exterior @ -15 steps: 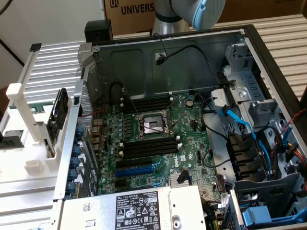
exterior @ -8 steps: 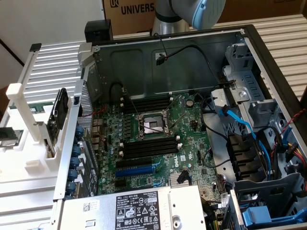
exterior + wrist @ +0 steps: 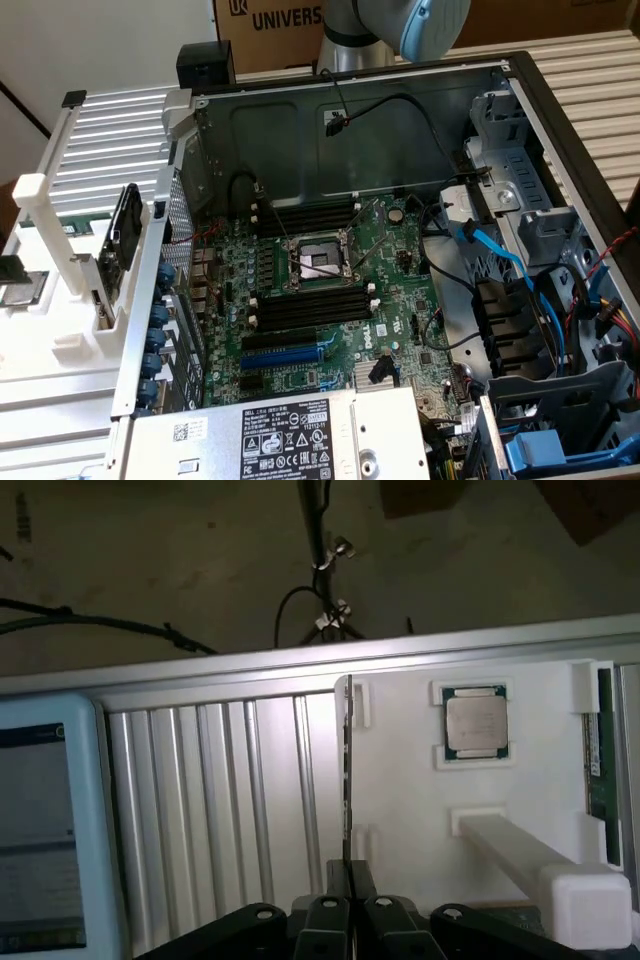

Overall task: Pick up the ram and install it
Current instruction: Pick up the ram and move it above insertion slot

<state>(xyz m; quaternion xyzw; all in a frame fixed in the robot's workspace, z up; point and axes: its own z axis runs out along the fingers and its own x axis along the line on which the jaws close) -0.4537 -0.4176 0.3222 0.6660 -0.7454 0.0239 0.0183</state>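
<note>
The ram (image 3: 125,238) is a long dark stick held in my gripper, lifted off the white fixture (image 3: 60,340), at the exterior view's left, outside the computer case. The wrist view shows the ram (image 3: 346,770) edge-on as a thin dark line to the left of two white clips. My gripper's fingers are closed on that line, holding the ram. In the exterior view only the arm (image 3: 400,25) shows at the top, and the gripper is out of frame. The black memory slots (image 3: 310,305) on the motherboard stand bare.
A processor chip (image 3: 475,723) and a second green stick (image 3: 598,750) lie in the fixture. The open case (image 3: 350,110) holds a processor socket (image 3: 320,262), a blue expansion slot (image 3: 285,355), cables (image 3: 500,265) and a power supply (image 3: 290,435). A tablet screen (image 3: 40,830) lies on the ribbed table.
</note>
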